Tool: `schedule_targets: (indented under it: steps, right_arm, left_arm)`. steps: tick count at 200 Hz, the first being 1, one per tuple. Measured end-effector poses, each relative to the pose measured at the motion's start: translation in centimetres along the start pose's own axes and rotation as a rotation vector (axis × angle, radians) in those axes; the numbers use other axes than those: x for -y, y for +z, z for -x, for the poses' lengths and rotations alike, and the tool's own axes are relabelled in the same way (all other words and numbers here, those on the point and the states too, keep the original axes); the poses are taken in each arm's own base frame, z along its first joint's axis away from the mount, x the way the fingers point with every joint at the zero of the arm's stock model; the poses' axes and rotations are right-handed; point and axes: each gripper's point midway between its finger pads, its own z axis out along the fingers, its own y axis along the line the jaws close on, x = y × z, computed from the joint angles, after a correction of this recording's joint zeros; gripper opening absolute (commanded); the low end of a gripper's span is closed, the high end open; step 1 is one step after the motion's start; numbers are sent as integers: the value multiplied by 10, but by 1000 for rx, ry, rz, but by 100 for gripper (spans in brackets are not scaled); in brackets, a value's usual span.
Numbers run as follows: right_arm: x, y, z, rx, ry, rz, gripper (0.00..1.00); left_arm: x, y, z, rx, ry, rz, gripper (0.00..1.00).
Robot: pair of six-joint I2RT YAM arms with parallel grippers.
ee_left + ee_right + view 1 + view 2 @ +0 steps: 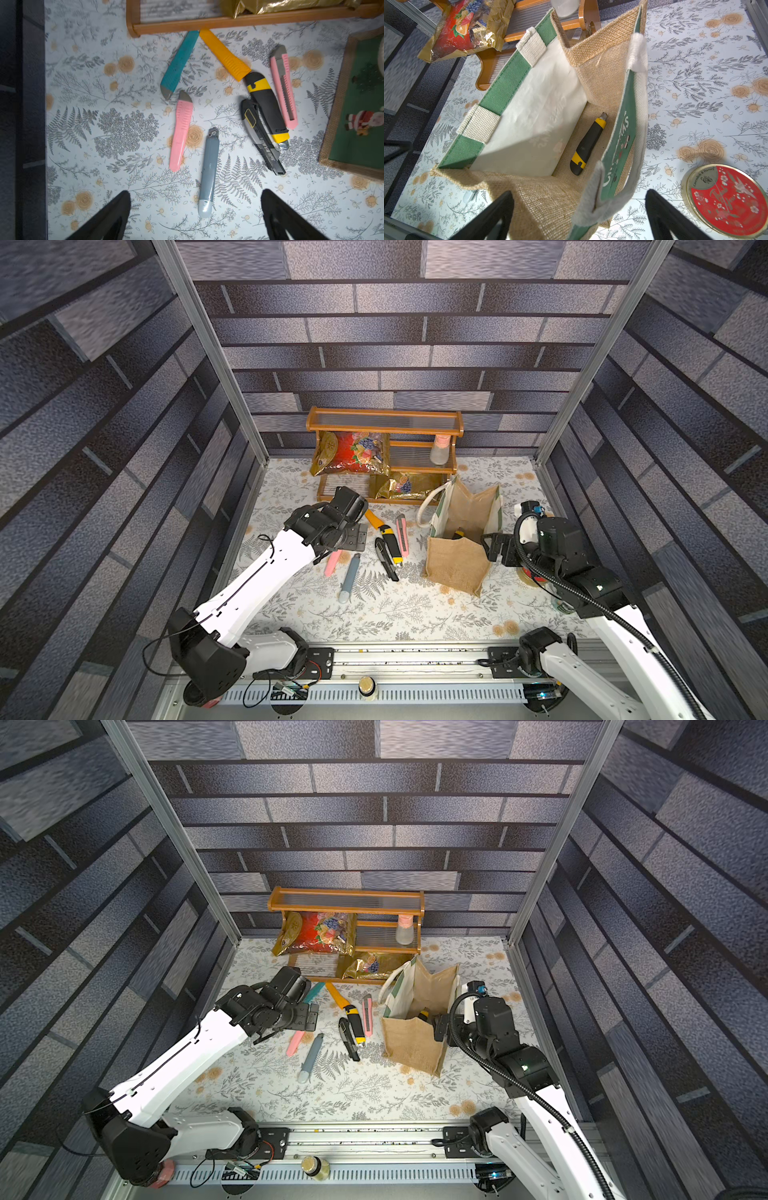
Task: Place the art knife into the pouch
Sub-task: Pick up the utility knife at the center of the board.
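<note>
The pouch (461,539) (419,1027), a tan burlap bag with green panels, stands open right of centre. A black-and-yellow art knife (588,143) lies on its floor. Several more art knives lie on the cloth to its left, among them a grey one (208,172), a pink one (180,133) and a black-and-yellow one (266,106). My left gripper (195,216) (355,537) hovers open above them, with the grey knife's end between its fingers' line. My right gripper (579,216) (492,545) is open and straddles the pouch's near corner and a white handle (593,197).
A wooden rack (384,423) at the back holds shiny snack bags (353,454) and a small bottle (440,450). A round red tin (726,199) lies on the cloth beside the pouch, under my right arm. Enclosure walls stand close on both sides.
</note>
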Motion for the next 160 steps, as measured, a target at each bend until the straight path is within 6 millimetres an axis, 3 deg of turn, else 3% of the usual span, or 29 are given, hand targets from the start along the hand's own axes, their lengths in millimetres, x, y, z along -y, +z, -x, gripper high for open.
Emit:
schedule_targets:
  steps: [30, 52, 82, 160]
  right_arm:
    - [0, 3, 1, -4, 1, -2, 100]
    - [-1, 4, 4, 1, 6, 0, 100]
    - [-4, 3, 9, 21, 15, 9, 100]
    - [-15, 5, 8, -2, 28, 71, 100]
  left_arm:
    - [4, 45, -54, -158, -30, -16, 100]
    - [5, 67, -83, -247, -56, -9, 99]
    - [6, 82, -95, -278, -87, -11, 90]
    - [19, 114, -104, -338, -134, -66, 75]
